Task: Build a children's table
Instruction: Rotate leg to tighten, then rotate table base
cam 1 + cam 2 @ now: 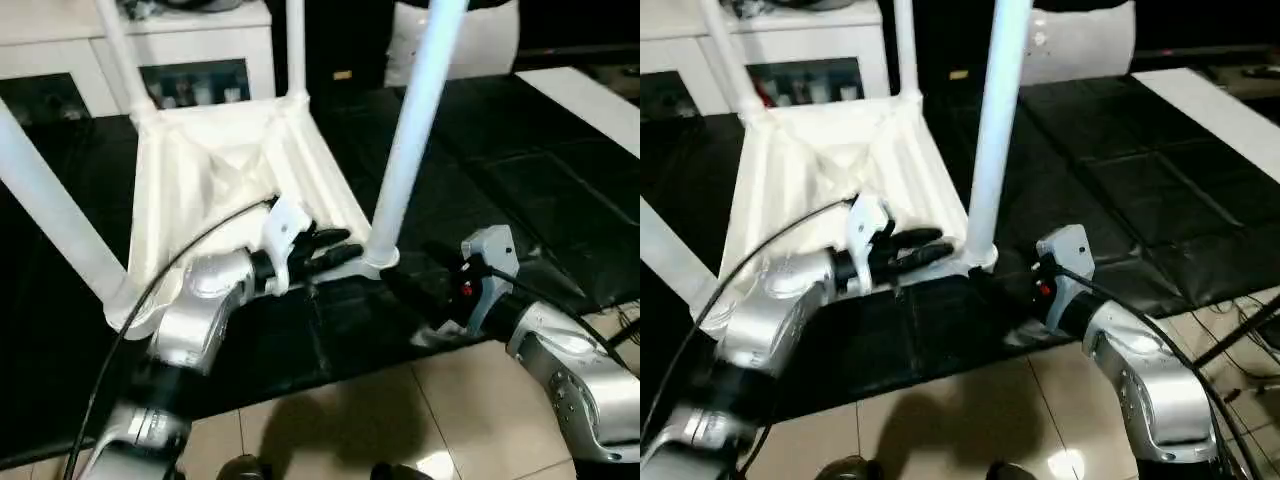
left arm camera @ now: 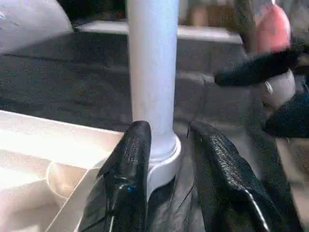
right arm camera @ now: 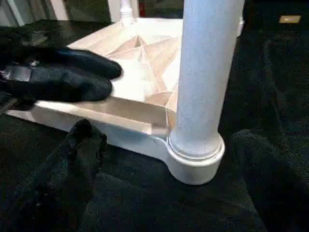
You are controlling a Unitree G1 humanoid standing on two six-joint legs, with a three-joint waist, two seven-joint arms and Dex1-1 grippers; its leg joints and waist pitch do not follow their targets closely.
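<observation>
The children's table lies upside down on the black work table, its ribbed white top (image 1: 230, 170) facing up and several white legs standing in the corner sockets. The nearest leg (image 1: 415, 130) rises from the near right socket (image 1: 378, 258). My left gripper (image 1: 335, 248) lies over the top's near edge and points at that socket. In the left wrist view its fingers (image 2: 130, 169) stand apart in front of the leg's base (image 2: 159, 145), holding nothing. My right gripper (image 1: 405, 285) sits just right of the socket, open; its fingers (image 3: 82, 159) are spread wide of the leg's base (image 3: 198, 145).
The black work table (image 1: 520, 190) ends close to my arms, with tiled floor (image 1: 380, 420) below. A white cabinet (image 1: 60, 40) stands at the back left and a white board (image 1: 590, 100) lies at the far right. A black cable (image 1: 150, 290) loops over my left forearm.
</observation>
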